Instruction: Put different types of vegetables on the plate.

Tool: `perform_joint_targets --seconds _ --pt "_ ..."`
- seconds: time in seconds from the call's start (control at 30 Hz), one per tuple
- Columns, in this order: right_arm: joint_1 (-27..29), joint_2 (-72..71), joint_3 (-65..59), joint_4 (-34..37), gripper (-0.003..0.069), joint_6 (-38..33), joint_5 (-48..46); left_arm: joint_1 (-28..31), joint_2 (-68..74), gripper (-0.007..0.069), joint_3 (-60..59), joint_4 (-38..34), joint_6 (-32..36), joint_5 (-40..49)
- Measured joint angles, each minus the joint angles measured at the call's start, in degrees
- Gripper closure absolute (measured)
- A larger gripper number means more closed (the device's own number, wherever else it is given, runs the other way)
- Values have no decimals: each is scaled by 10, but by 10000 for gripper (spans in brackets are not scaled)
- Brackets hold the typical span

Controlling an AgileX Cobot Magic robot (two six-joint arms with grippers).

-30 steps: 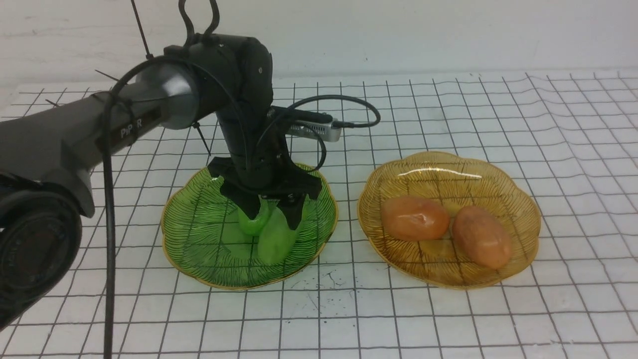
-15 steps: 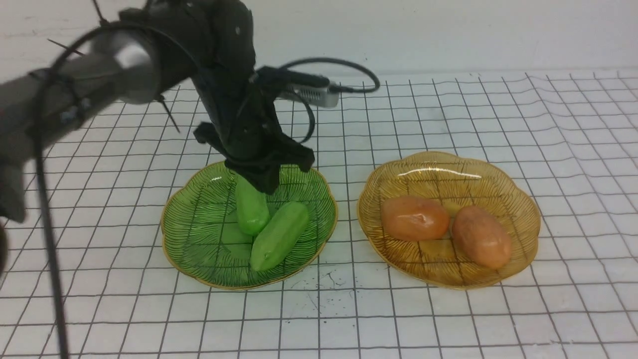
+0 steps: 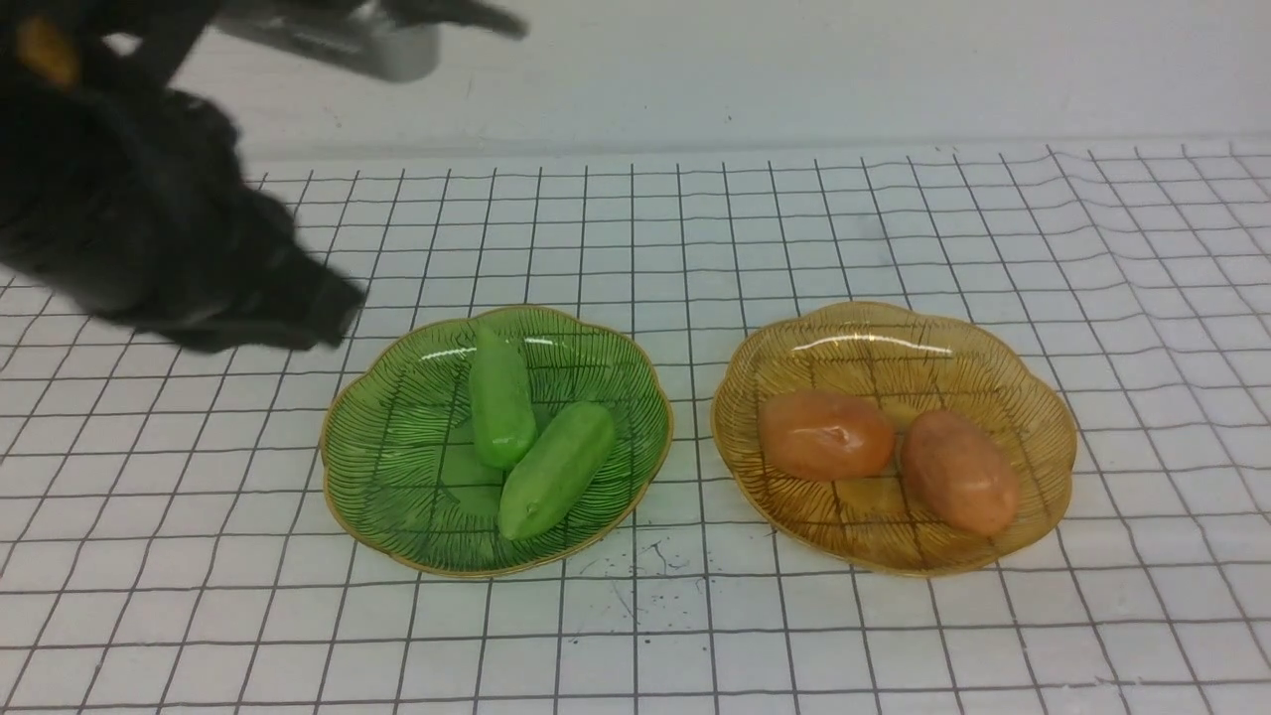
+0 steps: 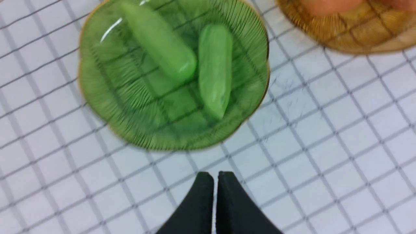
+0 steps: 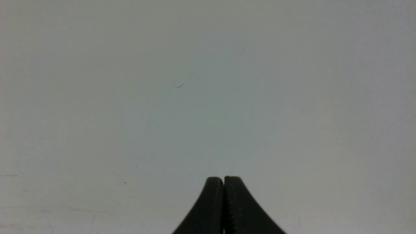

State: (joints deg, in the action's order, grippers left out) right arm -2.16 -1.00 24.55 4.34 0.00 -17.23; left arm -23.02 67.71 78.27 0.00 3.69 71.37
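Observation:
Two light-green cucumber-like vegetables (image 3: pixel 501 397) (image 3: pixel 556 469) lie side by side, touching, in the green plate (image 3: pixel 397 467). Two orange-brown potato-like vegetables (image 3: pixel 826 434) (image 3: pixel 958 471) lie in the amber plate (image 3: pixel 894 333). My left gripper (image 3: pixel 333 308) is a dark blur, raised above the table to the left of the green plate; in the left wrist view its fingertips (image 4: pixel 214 177) are together and empty, apart from the green plate (image 4: pixel 107 97) and both green pieces (image 4: pixel 159 42) (image 4: pixel 214 68). My right gripper (image 5: pixel 223 180) is shut and empty over a plain grey surface; it does not show in the front view.
The table is covered by a white cloth with a black grid (image 3: pixel 894 645). A white wall (image 3: pixel 794 70) stands behind it. The edge of the amber plate shows in the left wrist view (image 4: pixel 351 35).
My left gripper has let go of the green vegetable in the green plate, shut, risen and swung back to the left. Both green pieces now lie uncovered.

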Motion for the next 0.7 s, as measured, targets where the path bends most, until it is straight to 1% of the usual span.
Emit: perform_joint_targets --seconds 0.1,0.13,0.2,0.23,0.33,0.4,0.43,0.5,0.53,0.6,0.7 --pt "0 0 0 0 673 0 1 0 -112 632 -63 11 0 -3" --pt "0 0 0 0 673 0 1 0 -167 632 -88 14 0 -21" --pt "0 0 0 -1 673 0 1 0 -214 632 -114 13 -3 -43" --pt "0 0 0 -1 673 0 1 0 -286 632 -157 13 -13 -83" --pt "0 0 0 -1 673 0 1 0 -387 632 -222 10 -23 -152" --pt "0 0 0 -1 673 0 1 0 -438 632 -255 0 -25 -190" --pt "0 0 0 -1 673 0 1 0 -499 632 -295 -18 -25 -237" --pt "0 0 0 -1 673 0 1 0 -530 632 -316 -27 -25 -261" --pt "0 0 0 -1 673 0 1 0 -574 632 -347 -37 -25 -291" --pt "0 0 0 -1 673 0 1 0 -621 632 -381 -50 -25 -311" --pt "0 0 0 -1 673 0 1 0 -668 632 -410 -88 -33 -302"
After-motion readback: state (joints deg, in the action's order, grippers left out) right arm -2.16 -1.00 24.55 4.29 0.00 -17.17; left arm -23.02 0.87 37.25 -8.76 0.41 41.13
